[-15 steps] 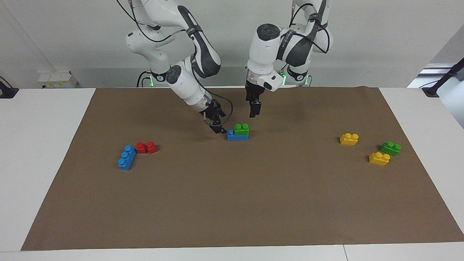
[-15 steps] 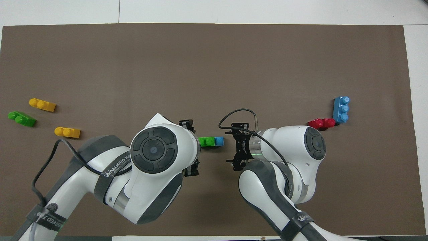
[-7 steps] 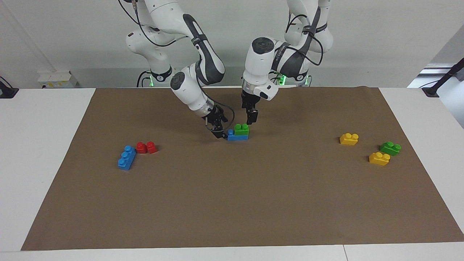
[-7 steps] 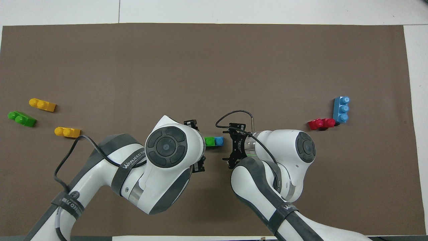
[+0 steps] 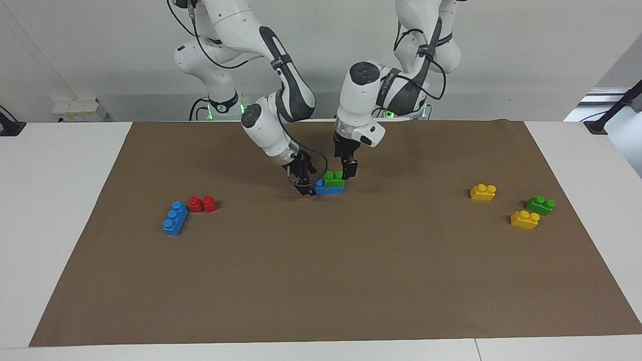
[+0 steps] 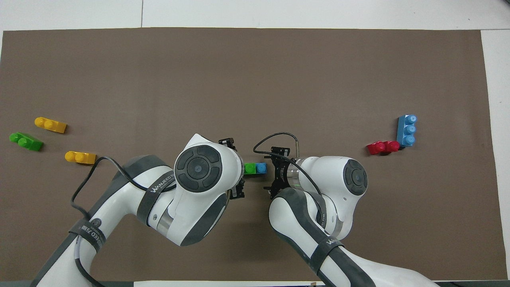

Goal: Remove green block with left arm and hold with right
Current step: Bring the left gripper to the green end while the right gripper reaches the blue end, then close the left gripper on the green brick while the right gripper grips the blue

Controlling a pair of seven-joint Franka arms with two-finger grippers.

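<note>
Green block [image 5: 334, 177] on blue brick [image 5: 328, 189]: studs up, long axis arm-to-arm | both arms' fingers wide

White "WANJEED" lettering on the dark band of the left arm [image 6: 157, 191] in the overhead view.

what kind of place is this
Likely a robotics lab bench: two arms at a white table with a brown mat, toy bricks scattered on it, including a green block stacked on a blue brick.
</note>
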